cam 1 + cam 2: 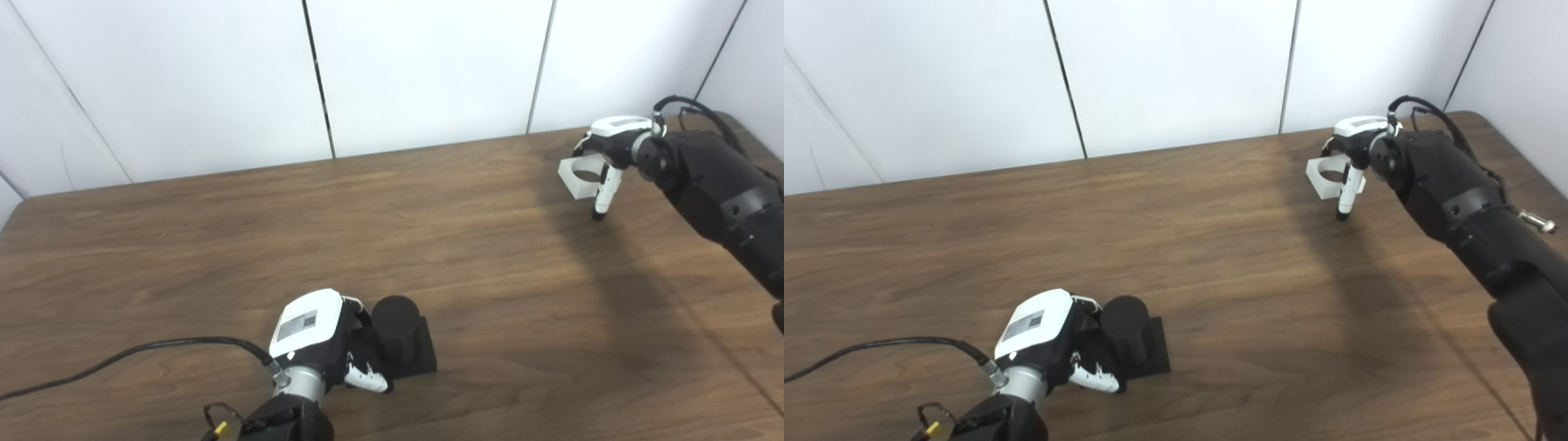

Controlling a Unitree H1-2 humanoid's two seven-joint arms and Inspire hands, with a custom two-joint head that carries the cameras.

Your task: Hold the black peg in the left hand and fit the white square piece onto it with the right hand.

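The black peg (397, 327), a short cylinder on a square black base, stands on the table near the front. My left hand (318, 334) is pressed against its left side, fingers curled round the base and cylinder, thumb at the front. Far to the right at the back, my right hand (615, 144) is open around the white square piece (572, 184). That piece has a round hole and lies flat on the table. One finger (601, 196) points down beside it. The two hands are far apart.
The brown wooden table (465, 257) ends at a white panelled wall (429, 67) behind. A black cable (122, 355) trails from my left wrist across the table's front left. The right forearm (723, 190) stretches along the table's right side.
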